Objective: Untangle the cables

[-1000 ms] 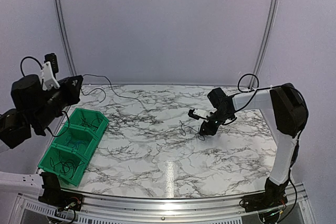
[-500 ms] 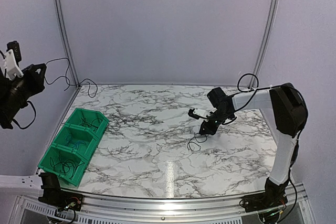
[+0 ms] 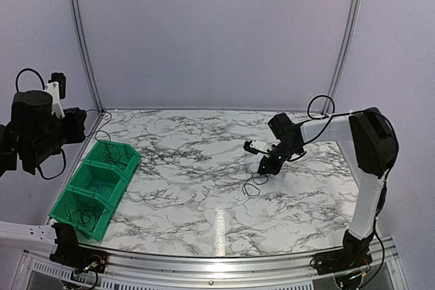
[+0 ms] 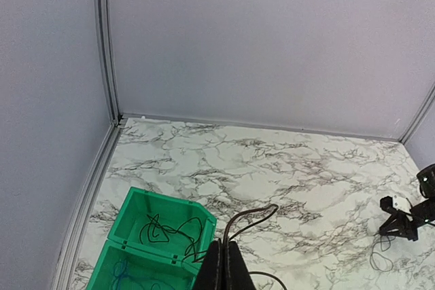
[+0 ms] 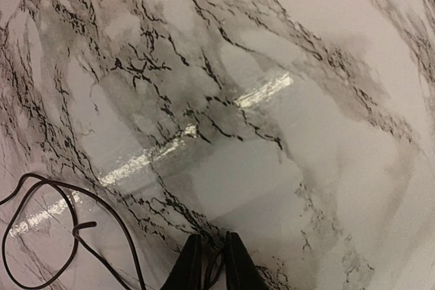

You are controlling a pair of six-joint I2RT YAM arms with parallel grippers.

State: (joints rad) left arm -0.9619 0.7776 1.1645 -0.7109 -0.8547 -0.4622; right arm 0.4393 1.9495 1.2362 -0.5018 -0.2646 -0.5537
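My left gripper is shut on a thin dark cable that loops out past its tips. In the top view it is held up at the far left, and the cable hangs from it toward the far end of the green bin. My right gripper is low on the marble table, right of centre, part open around a second black cable that lies in a small loop just in front of it. In the right wrist view the cable sits between the fingertips, and its loop lies to the left.
The green bin has three compartments, each holding thin cables, and stands at the table's left edge. Grey walls with metal rails close the back and sides. The right arm's own black cable loops above its forearm.
The left arm swung up and out to the left with its cable, pulling it free of the right one, then came back down near the bin. The right cable's loop dropped onto the table.
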